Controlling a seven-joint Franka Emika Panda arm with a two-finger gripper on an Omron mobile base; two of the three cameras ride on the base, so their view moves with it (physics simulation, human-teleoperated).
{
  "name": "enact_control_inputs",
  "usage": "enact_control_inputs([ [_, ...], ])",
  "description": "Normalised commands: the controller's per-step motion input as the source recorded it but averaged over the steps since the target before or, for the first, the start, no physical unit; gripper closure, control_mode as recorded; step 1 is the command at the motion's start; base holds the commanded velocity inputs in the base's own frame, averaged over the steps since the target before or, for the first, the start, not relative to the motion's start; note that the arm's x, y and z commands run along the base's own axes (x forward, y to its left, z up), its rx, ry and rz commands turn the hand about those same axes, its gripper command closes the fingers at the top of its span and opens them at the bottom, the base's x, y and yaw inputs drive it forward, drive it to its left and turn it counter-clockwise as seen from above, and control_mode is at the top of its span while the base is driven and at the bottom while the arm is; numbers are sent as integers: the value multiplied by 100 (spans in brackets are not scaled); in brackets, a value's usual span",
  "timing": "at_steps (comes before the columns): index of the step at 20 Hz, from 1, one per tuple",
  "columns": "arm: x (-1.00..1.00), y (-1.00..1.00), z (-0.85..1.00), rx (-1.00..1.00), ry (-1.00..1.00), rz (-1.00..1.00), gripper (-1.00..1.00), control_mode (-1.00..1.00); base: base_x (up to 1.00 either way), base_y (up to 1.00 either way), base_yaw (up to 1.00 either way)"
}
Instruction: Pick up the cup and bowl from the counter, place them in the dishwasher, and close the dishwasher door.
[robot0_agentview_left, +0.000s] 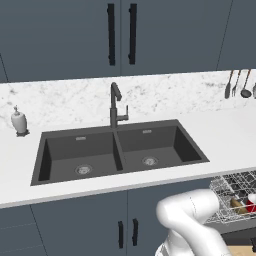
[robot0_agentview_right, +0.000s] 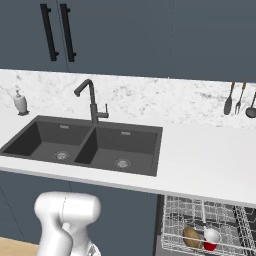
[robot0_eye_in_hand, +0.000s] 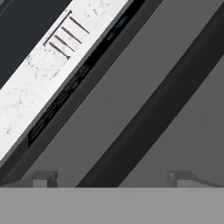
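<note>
Cup (robot0_agentview_right: 211, 239): small, red with a paler rim, standing in the wire rack (robot0_agentview_right: 220, 220) of the dishwasher (robot0_agentview_right: 165, 235), at the rack's near side. In the left base view it shows as a red patch (robot0_agentview_left: 251, 202) at the right edge, among the wires.

Bowl (robot0_agentview_right: 192, 237): small, tan-brown, in the same rack, just beside the cup on the sink side; whether the two touch cannot be told.

Dishwasher: under the counter (robot0_agentview_right: 210, 165), to the right of the sink; rack drawn out past the counter's front edge.

Dishwasher door (robot0_eye_in_hand: 131, 100): flat dark grey panel, seen close and at a slant in the hand view, with its black bar handle (robot0_eye_in_hand: 162, 96) running diagonally across it.

Gripper (robot0_eye_in_hand: 113, 179): jaws spread wide, holding nothing; its two tips (robot0_eye_in_hand: 43, 178) stand far apart at the foot of the hand view, with the door panel and handle beyond them. Contact with the door cannot be told.

Counter: long, white, plain.

Sink (robot0_agentview_left: 120, 150): dark, double basin, set into the counter, one drain in each basin. Dark faucet (robot0_agentview_left: 116, 105) behind the divider.

Soap bottle (robot0_agentview_left: 19, 121): white, on the counter left of the sink, against the backsplash.

Utensils (robot0_agentview_right: 240, 100): several, hanging on the backsplash at the far right.

Cabinets (robot0_agentview_left: 120, 30): dark blue, above the counter, with vertical black handles; matching doors below the sink.
</note>
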Motion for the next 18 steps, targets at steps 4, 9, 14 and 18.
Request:
enact_control_inputs([
  [4, 57, 1, -42, 1, 0, 0, -100, -100, 0, 0, 0],
  [9, 61, 0, -21, 1, -1, 0, -100, -100, 0, 0, 0],
  [14, 65, 5, 0, 4, -5, 0, -100, -100, 0, 0, 0],
  [18, 78, 15, 0, 11, -10, 0, -100, -100, 0, 0, 0],
])
